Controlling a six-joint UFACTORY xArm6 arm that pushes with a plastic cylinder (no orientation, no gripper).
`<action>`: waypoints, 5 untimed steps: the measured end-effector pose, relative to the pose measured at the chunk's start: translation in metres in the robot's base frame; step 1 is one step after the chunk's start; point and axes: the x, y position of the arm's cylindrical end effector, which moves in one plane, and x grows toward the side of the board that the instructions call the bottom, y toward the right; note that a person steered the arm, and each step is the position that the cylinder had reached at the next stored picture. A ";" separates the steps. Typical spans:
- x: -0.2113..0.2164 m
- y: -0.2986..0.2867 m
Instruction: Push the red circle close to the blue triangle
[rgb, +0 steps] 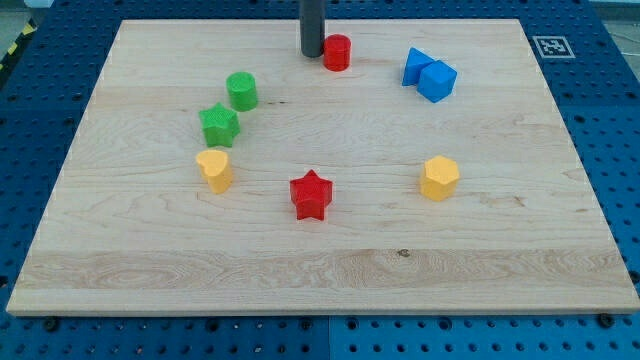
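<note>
The red circle is about to be pushed toward the blue triangle.

My tip (312, 54) is set just to the view's left of the red circle (337, 52), likely so a push sends it rightward. The blue triangle (416, 65) waits further to the right of the red circle, touching a blue cube (438, 81), on the wooden surface (150, 270). No pincer is fitted, so nothing is held.

Wooden board (320, 270) bearing coloured blocks
</note>
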 end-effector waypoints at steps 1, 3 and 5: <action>0.003 0.013; 0.004 0.038; 0.006 0.058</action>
